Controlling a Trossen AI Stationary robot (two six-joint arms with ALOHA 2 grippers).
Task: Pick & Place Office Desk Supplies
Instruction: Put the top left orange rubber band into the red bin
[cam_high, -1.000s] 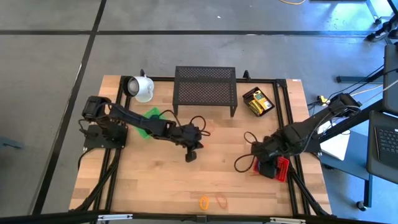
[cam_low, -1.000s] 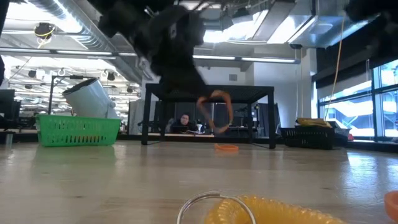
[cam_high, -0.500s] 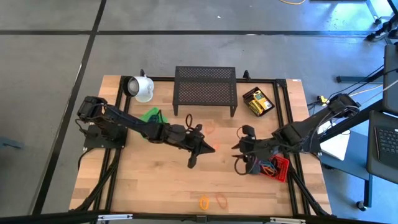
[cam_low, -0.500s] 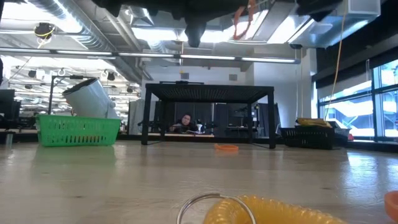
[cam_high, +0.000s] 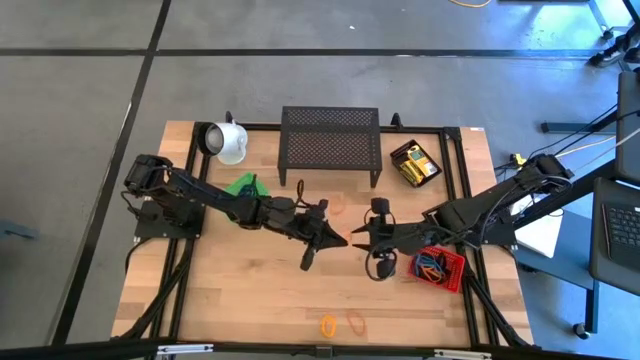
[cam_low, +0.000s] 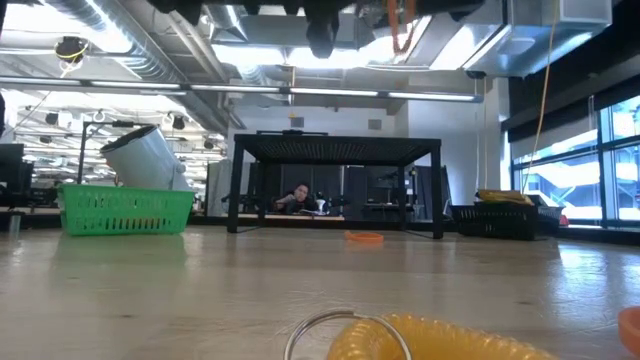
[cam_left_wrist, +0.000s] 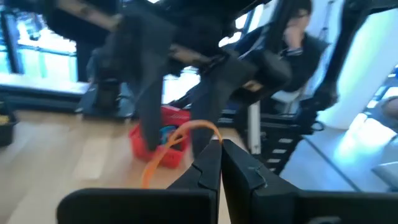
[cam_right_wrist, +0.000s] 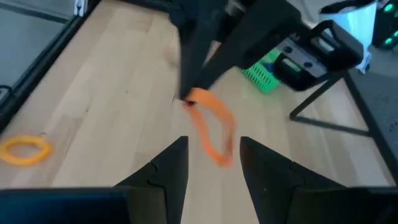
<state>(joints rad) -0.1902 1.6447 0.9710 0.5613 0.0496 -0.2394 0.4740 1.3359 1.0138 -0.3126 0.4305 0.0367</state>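
My left gripper (cam_high: 338, 241) is raised over the table's middle, shut on a thin orange loop (cam_right_wrist: 211, 127); the low view shows the loop (cam_low: 400, 22) high above the wood. My right gripper (cam_right_wrist: 214, 171) is part open and slants downward, and faces the left one's tips (cam_high: 360, 240) from the table's right. The loop hangs just ahead of its spread fingers, apart from them. Several more loops lie in a red basket (cam_high: 440, 268). Yellow boxes sit in a black tray (cam_high: 415, 163). Another orange loop (cam_low: 365, 237) lies flat before the shelf. My left gripper pinches the orange loop at its top (cam_left_wrist: 208, 130), between the free ends of its two fingers (cam_left_wrist: 239, 163). The fingers reach level toward the table's right. The loop is lifted clear and hangs slack below and beside the tips.
A black mesh shelf (cam_high: 330, 145) stands at the far edge, with a tipped white mug (cam_high: 228, 142) to its left. A green basket (cam_high: 243, 186) sits under the left arm. A yellow loop (cam_high: 328, 325) and an orange loop (cam_high: 355, 322) lie by the near edge.
My left gripper has risen from near the tabletop and moved toward the table's right, lifting the orange loop clear. My right gripper has left the red basket and moved toward the table's left, up to the left gripper's tips.
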